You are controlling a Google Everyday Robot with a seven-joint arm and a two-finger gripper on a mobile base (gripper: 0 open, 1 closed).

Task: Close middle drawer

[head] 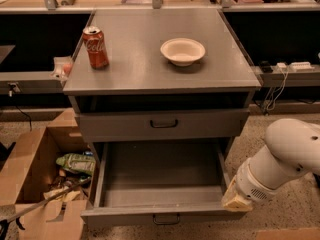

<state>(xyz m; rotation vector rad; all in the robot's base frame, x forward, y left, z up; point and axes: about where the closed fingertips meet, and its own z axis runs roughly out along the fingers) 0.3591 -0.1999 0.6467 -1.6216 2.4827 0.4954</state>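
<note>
While it stands open, the drawer: the middle drawer [160, 176] is pulled far out of the cabinet [150, 71] toward us, with its deep tray showing and its front panel low in the view.
Handle: a small dark handle [166, 218] sits at the middle of that front panel, and nothing touches it.
Gripper: the gripper [236, 199] is at the drawer's front right corner, touching or just beside the end of the side wall. We cannot tell whether it is open or closed, and we see nothing in it.
Arm: the white arm [282, 156] comes in from the right, low beside the cabinet.
Progress: we judge 0 of the closing done, since the drawer looks fully extended.
What is left: set the gripper against the front panel, then push straight back until the panel sits flush under the upper drawer.
Upper drawer: the upper drawer [164, 134] is shut, with 1 black handle on its flat front.
Cabinet top: 1 red soda can [95, 46] stands at the left and 1 white bowl [182, 50] right of middle, well apart.
Floor: a cardboard box [30, 169] of clutter stands left of the open drawer.
</note>
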